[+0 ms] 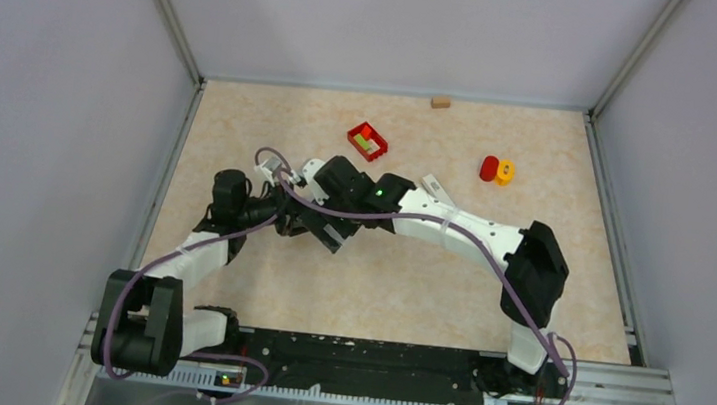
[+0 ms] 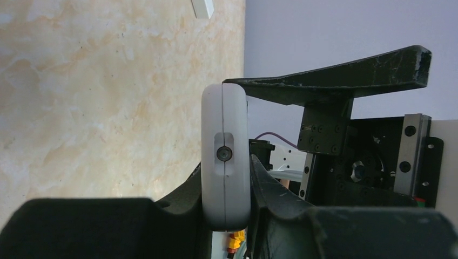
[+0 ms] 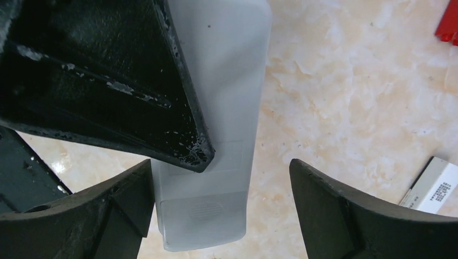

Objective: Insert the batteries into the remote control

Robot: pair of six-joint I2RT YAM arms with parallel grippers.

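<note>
marbled beige tbl (image 1: 426, 290); smooth white rounded remote (image 2: 225, 183)

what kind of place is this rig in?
Probably a lab robot cell: plain grey panel walls in aluminium framing box in a marble-patterned tabletop, and the left arm and right arm are bolted to a black base rail at its near edge.
</note>
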